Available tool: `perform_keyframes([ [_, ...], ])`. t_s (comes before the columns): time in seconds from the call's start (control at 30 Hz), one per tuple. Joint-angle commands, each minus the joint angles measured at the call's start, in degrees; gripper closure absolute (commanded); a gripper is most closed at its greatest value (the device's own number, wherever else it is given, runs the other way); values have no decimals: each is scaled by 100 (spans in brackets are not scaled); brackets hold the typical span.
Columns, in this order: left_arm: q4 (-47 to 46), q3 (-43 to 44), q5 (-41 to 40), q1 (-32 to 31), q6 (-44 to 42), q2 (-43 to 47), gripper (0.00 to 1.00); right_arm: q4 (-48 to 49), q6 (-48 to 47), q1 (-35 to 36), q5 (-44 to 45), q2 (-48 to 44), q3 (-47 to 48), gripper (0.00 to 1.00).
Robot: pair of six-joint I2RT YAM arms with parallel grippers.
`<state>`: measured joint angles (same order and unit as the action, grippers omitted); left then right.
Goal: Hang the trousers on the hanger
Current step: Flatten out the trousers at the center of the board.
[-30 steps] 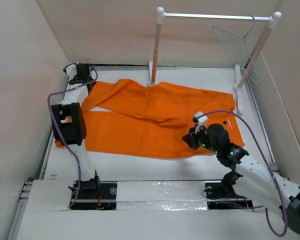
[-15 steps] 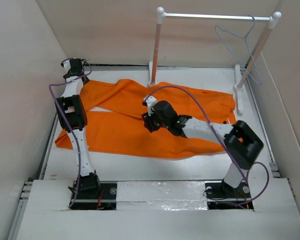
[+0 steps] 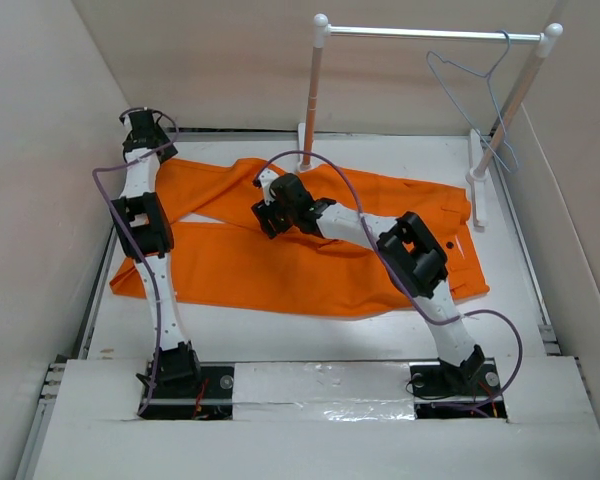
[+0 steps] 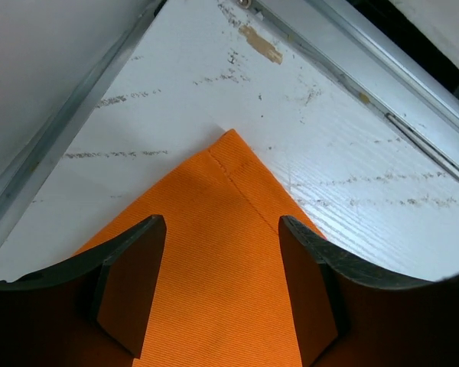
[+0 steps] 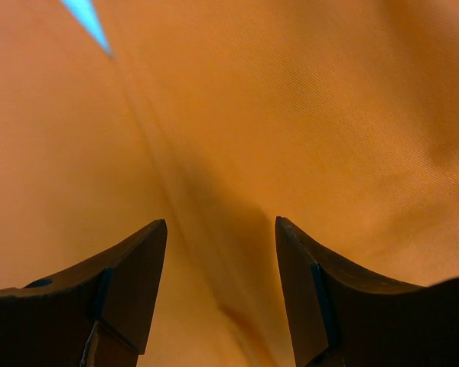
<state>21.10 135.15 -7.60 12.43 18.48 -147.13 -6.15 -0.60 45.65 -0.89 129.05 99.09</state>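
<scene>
White panels wall in a pale table (image 3: 310, 340), and the trousers (image 3: 280, 270) lie spread flat across it, legs running left, waistband toward the right post of the rail stand (image 3: 430, 33). The hanger (image 3: 468, 66) hangs from the crossbar of that stand, well apart from the cloth, so nothing is hung yet. The left gripper (image 4: 220, 252) hovers with its fingers spread over a leg's hem corner at the far left, likely placed to pinch that end. The right gripper (image 5: 219, 252), fingers parted too, sits mid-leg over a crease, holding nothing; whether its tips touch the cloth is hard to tell. Together these positions look chosen to gather or fold the legs.
</scene>
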Motion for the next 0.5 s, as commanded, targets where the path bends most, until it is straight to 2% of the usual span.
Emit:
perform_keyframes([
  [0.0, 113, 29, 610, 102, -11, -158, 42, -474, -2, -187, -201, 286, 583, 35],
  [0.07, 96, -120, 689, 102, 6, -176, 49, -623, 42, -240, -202, 436, 664, 36],
  [0.13, 0, -295, 715, 102, 77, -149, 51, -624, 43, -241, -35, 419, 525, 43],
  [0.17, -10, -331, 707, 102, 103, -132, 59, -493, 43, -241, 35, 349, 419, 47],
  [0.2, -18, -349, 689, 102, 121, -132, 64, -414, 182, -241, 62, 296, 288, 57],
  [0.23, -45, -401, 672, 102, 156, -114, 67, -335, 261, -293, 62, 244, 25, 73],
  [0.3, -115, -498, 672, 102, 191, -70, 73, -54, 324, -346, 1, -2, -274, 84],
  [0.33, -141, -577, 680, 102, 226, -53, 77, 69, 350, -407, -34, -90, -441, 96],
  [0.37, -150, -613, 672, 154, 252, -44, 85, 297, 376, -408, -69, -187, -756, 99],
  [0.43, -168, -683, 698, 155, 296, -26, 91, 413, 385, -469, -96, -433, -996, 100],
  [0.47, -159, -692, 681, 225, 357, -9, 100, 413, 368, -469, -113, -503, -1153, 100],
])
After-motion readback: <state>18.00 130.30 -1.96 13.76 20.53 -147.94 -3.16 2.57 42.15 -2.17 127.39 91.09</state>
